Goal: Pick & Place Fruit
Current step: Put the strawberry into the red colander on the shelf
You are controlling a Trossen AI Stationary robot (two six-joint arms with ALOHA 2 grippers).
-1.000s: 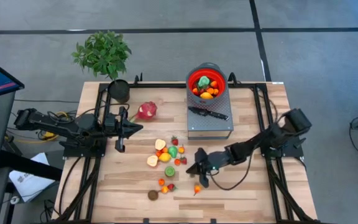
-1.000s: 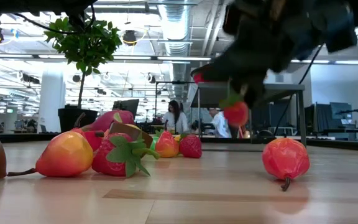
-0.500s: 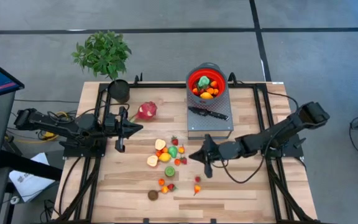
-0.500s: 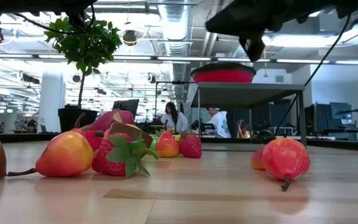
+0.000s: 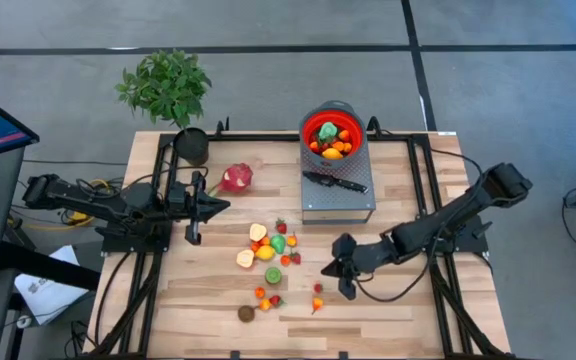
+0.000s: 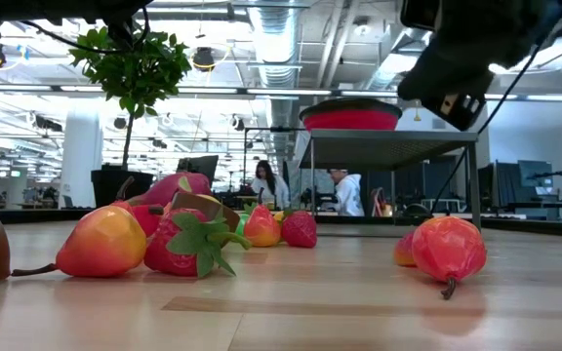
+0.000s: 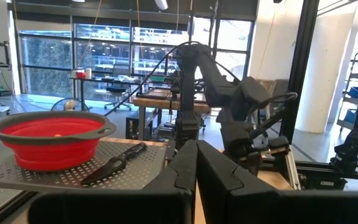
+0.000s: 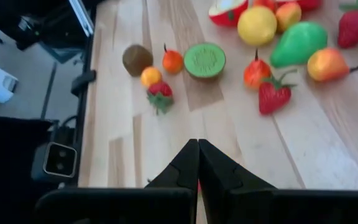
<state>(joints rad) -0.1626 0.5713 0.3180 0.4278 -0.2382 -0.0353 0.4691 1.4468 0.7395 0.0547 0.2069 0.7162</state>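
The right gripper (image 5: 345,280) has swung nearer, pinched shut and empty, above bare wood planks right of the glossy fruit (image 5: 267,245).

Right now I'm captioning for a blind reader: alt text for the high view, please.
Toy fruit lies scattered mid-table; the shut right gripper hovers beside it, empty. A red bowl of fruit sits on a metal stand; the left gripper waits.

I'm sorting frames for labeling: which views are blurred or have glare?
Right wrist view: fruit softly blurred. Low view: right arm overhead blurred; bright ceiling lights; fruit reflects on the table. High view: even light, no glare. Left wrist view: red bowl sharp, bright windows behind.
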